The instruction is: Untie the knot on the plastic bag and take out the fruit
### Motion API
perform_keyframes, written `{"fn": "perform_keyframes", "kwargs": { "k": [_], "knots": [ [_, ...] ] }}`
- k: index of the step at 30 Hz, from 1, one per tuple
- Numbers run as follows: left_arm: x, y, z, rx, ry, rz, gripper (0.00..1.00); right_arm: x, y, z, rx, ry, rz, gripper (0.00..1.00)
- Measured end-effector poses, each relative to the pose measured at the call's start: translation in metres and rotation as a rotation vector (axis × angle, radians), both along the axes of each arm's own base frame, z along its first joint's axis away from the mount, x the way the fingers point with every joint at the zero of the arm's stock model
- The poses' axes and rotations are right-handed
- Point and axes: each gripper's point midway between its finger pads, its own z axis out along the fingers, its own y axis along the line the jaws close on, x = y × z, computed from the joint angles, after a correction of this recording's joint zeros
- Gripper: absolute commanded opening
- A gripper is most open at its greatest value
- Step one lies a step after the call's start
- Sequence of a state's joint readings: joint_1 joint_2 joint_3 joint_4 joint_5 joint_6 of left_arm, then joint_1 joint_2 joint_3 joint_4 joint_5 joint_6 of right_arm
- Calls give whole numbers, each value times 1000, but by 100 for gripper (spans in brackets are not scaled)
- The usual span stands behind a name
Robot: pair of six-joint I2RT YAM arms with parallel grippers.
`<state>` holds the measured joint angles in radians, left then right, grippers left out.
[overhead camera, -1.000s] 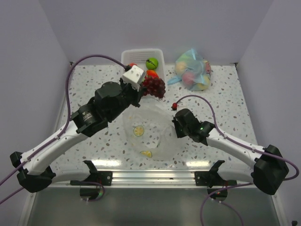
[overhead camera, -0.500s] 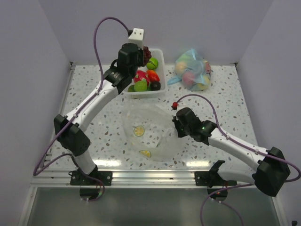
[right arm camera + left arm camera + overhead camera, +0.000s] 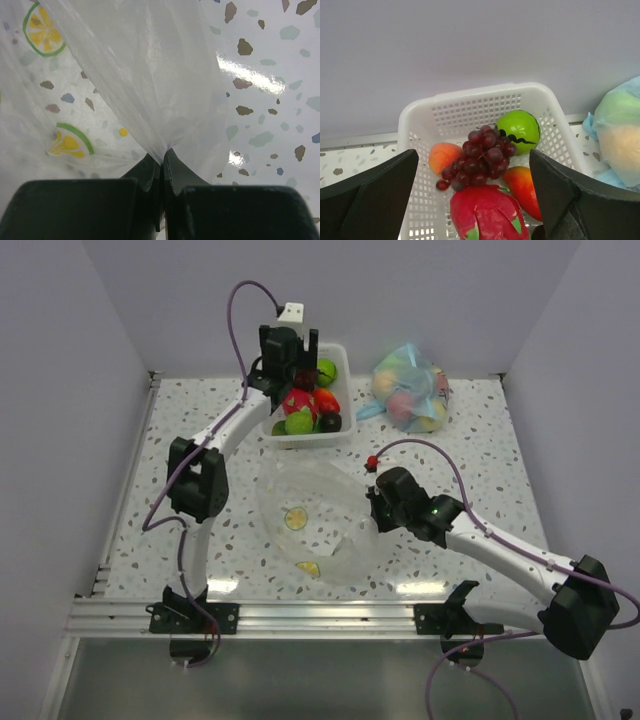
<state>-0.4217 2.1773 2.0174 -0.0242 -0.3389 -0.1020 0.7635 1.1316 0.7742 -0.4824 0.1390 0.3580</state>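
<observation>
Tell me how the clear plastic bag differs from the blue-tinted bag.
The clear plastic bag is colourless; the blue-tinted bag has a blue cast. The clear plastic bag is slack and empty, with citrus slices printed on it; the blue-tinted bag bulges with pastel fruits. The right gripper pinches the clear plastic bag; nothing touches the blue-tinted bag. Both are thin and see-through.

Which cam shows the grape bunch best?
Left wrist: the grape bunch sits centred and sharp atop other fruit in the white basket. Top external: left pincer mostly covers it. Right wrist: not in view.
</observation>
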Motion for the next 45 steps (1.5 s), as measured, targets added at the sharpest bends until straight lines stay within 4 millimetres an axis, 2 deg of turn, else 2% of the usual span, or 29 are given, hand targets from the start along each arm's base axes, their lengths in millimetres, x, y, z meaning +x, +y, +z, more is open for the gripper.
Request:
{"fn": "perform_keyframes", "kwargs": {
  "k": [2, 4, 6, 9, 14, 19, 22, 24, 27, 28, 29, 31, 33, 34, 35, 38, 39, 42, 45],
  "knots": [
    [1, 1, -3, -5, 7, -1, 100, 0, 0, 0, -1, 1, 0, 0],
    [-2, 0, 6, -18, -14, -9, 100, -1, -1, 0, -3, 2, 0, 0],
    [-12, 4, 13, -20, -14, -13, 100, -1, -1, 0, -4, 2, 1, 0],
    [-34, 12, 38, -34, -24, -14, 100, 0, -1, 1, -10, -1, 5, 0],
    [-88, 34, 103, -108, -62, -1, 100, 7, -3, 16, -31, -40, 10, 0],
    [-166, 70, 155, -196, -92, 30, 100, 13, -6, 39, -31, -108, 20, 0],
    [-214, 93, 158, -230, -78, 53, 100, 12, -8, 51, -22, -142, 36, 0],
    [-243, 108, 149, -240, -56, 75, 100, 11, -8, 58, -12, -161, 55, 0],
    [-283, 132, 125, -240, -10, 123, 100, 4, -6, 63, 9, -165, 99, 3],
    [-296, 140, 116, -235, 8, 139, 100, 1, -4, 64, 17, -161, 115, 6],
    [-308, 147, 109, -234, 18, 155, 100, -2, -3, 64, 25, -152, 133, 18],
    [-331, 162, 98, -237, 28, 184, 100, -7, -1, 64, 42, -141, 153, 30],
    [-352, 175, 92, -243, 27, 213, 100, -14, 0, 67, 66, -136, 167, 49],
    [-363, 182, 92, -250, 18, 224, 100, -17, -1, 69, 80, -138, 169, 56],
    [-372, 188, 92, -256, 10, 236, 100, -20, -1, 71, 95, -138, 174, 71],
    [-399, 205, 100, -281, -44, 263, 100, -28, -6, 80, 125, -152, 173, 87],
    [-406, 211, 103, -290, -64, 271, 100, -30, -8, 83, 131, -158, 172, 96],
    [-421, 222, 110, -307, -106, 296, 100, -32, -19, 89, 110, -165, 138, 99],
    [-429, 230, 115, -312, -127, 317, 100, -24, -35, 108, 71, -208, 50, 99]
  ]
}}
